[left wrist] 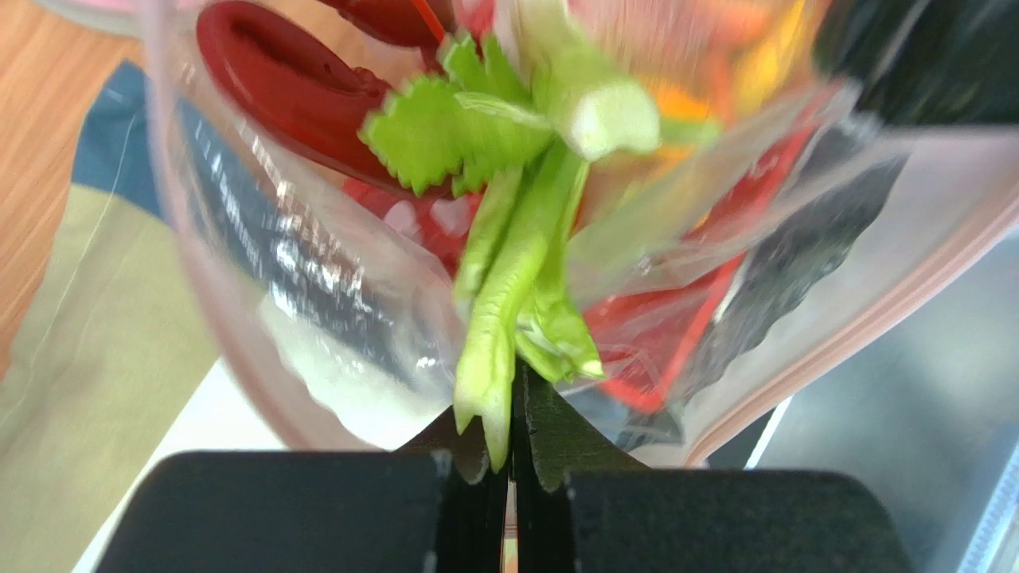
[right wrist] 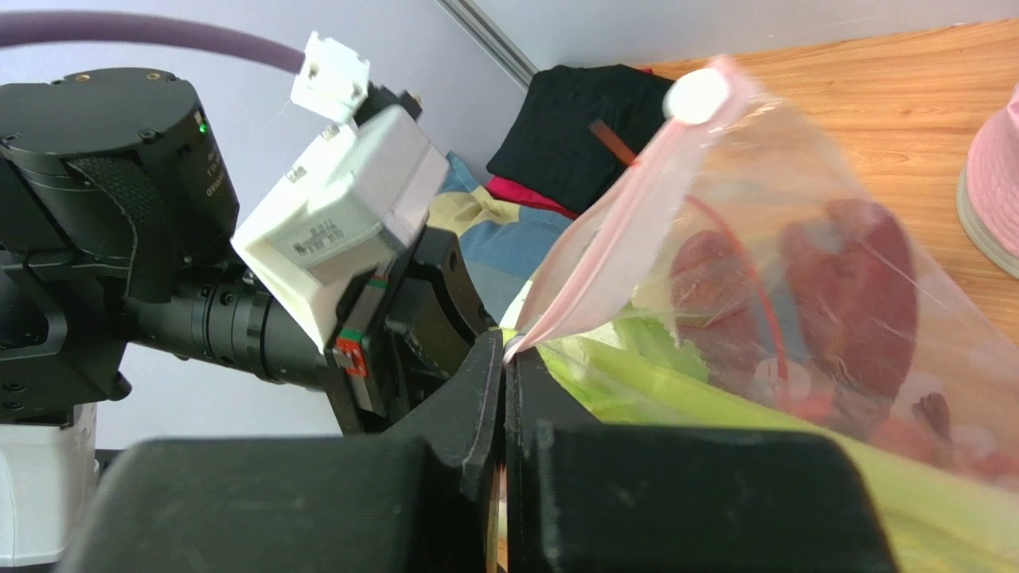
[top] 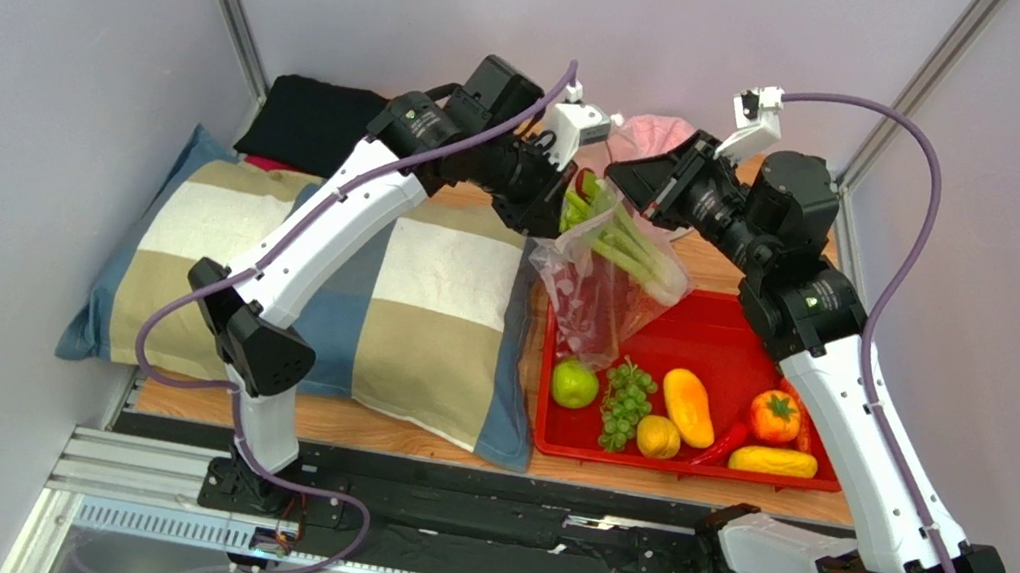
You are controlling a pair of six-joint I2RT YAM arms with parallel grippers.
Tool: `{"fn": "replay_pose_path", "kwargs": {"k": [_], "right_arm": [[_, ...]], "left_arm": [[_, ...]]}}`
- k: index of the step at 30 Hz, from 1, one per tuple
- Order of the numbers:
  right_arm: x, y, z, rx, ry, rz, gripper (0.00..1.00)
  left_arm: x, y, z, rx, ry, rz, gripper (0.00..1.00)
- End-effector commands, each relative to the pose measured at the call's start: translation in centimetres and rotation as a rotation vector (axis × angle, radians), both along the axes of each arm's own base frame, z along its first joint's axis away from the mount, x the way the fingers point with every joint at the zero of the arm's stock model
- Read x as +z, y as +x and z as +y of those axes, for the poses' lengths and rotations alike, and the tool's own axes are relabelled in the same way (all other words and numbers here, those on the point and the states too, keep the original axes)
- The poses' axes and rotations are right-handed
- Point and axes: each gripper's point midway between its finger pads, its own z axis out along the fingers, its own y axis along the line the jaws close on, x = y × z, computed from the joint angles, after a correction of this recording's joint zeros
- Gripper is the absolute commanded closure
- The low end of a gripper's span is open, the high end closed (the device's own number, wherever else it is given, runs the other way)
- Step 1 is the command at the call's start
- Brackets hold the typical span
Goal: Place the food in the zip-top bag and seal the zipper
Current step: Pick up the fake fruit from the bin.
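The zip-top bag (top: 593, 281), clear with pink-red dots, hangs in the air over the red tray's (top: 745, 330) left end. Its mouth hangs open from my right gripper. The celery (top: 617, 242) and the red lobster (left wrist: 287, 96) are inside it. My left gripper (top: 554, 199) is shut inside the bag's mouth, with a celery (left wrist: 514, 263) leaf tip at the jaws (left wrist: 517, 418). My right gripper (top: 635, 181) is shut on the pink zipper strip (right wrist: 610, 233) at its end (right wrist: 505, 358). The green apple (top: 575, 383) and grape bunch (top: 626, 403) lie in the tray.
The tray also holds a mango (top: 689, 405), a tomato (top: 775, 414), a lemon (top: 658, 436) and a yellow fruit (top: 774, 460). A checked pillow (top: 363, 295) lies left of it. Behind are a black cloth (top: 313, 121) and the pink hat (top: 653, 134).
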Motion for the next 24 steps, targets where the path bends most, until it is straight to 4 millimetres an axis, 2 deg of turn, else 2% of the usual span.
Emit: {"fn": "replay_pose_path", "kwargs": {"k": [1,2,3,5,6,7,9,11,12,15,19,24], "right_arm": [[6.6,-0.8,-0.5,-0.012,0.088,-0.181,1.0],[6.6,-0.8,-0.5,-0.016,0.085,-0.184,1.0],[6.5,-0.7,-0.6,-0.019,0.082,-0.186,1.0],[6.2,-0.6,-0.6,-0.018,0.07,-0.187,1.0],[6.0,-0.6,-0.6,-0.018,0.066,-0.184,1.0],[5.8,-0.6,-0.5,-0.016,0.062,-0.18,1.0],[5.6,-0.6,-0.6,-0.016,0.053,-0.184,1.0],[5.1,-0.5,-0.4,-0.011,0.047,-0.176,1.0],[5.1,-0.5,-0.4,-0.005,0.045,-0.177,1.0],[4.9,-0.5,-0.2,0.006,0.042,-0.176,1.0],[4.7,-0.6,0.2,0.027,0.045,-0.17,1.0],[4.6,-0.6,0.6,0.044,0.049,-0.165,1.0]], "left_arm": [[-2.0,-1.8,3.1,-0.066,0.17,-0.01,1.0],[-1.8,-2.4,3.1,-0.096,0.158,-0.003,0.97],[-1.6,-2.7,3.1,-0.114,0.144,-0.005,0.87],[0.7,-4.4,2.8,-0.187,0.057,-0.04,0.73],[1.5,-4.4,2.4,-0.197,0.019,-0.069,0.59],[3.1,-5.0,2.6,-0.195,-0.023,-0.105,0.54],[5.2,-4.9,2.3,-0.2,-0.085,-0.17,0.41],[7.3,-4.8,2.6,-0.181,-0.14,-0.202,0.35],[8.8,-4.7,2.8,-0.18,-0.175,-0.234,0.34],[11.0,-4.1,3.6,-0.153,-0.226,-0.273,0.3],[12.1,-2.9,3.9,-0.112,-0.242,-0.339,0.3],[13.5,-0.2,3.0,-0.023,-0.286,-0.396,0.37]]}}
